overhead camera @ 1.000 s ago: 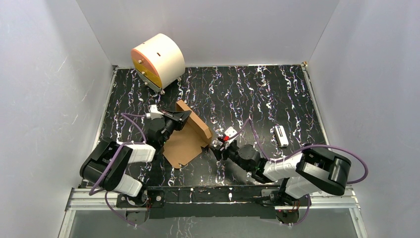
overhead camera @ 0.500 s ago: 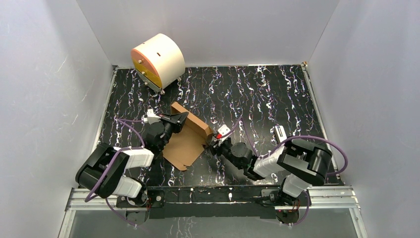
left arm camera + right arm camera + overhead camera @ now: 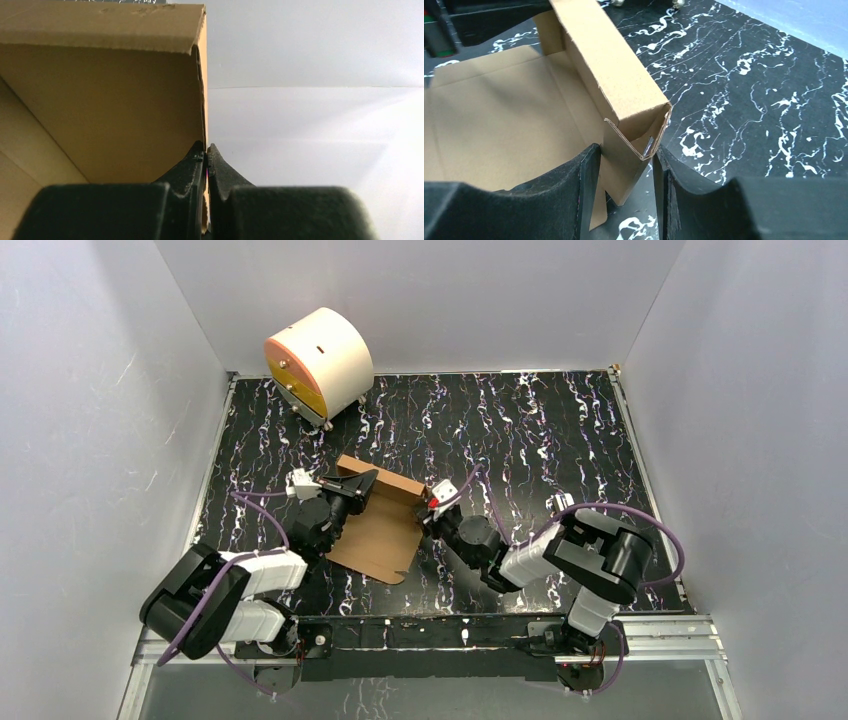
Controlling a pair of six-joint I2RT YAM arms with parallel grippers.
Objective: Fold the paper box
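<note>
At table centre: the paper box [image 3: 375,530] lies on the black marbled table [image 3: 560,420] between the two grippers, with its base flat and its far wall folded upright.
Box surfaces: plain brown cardboard on every face that shows.
Left gripper [image 3: 206,150]: fingers pressed together, pinching the free edge of the upright wall.
Right gripper [image 3: 625,150]: fingers apart, one on each side of the wall's doubled end corner. The left finger touches a flap, but whether they squeeze the corner cannot be told.
Cream cylinder [image 3: 330,355]: at the far left corner of the table. Its orange face has a small pale round knob.
Hidden or cut off: the white-and-black bar [image 3: 563,502] is mostly behind the right arm. The left arm covers the box's left edge. The left wrist view cuts off most of the box.
</note>
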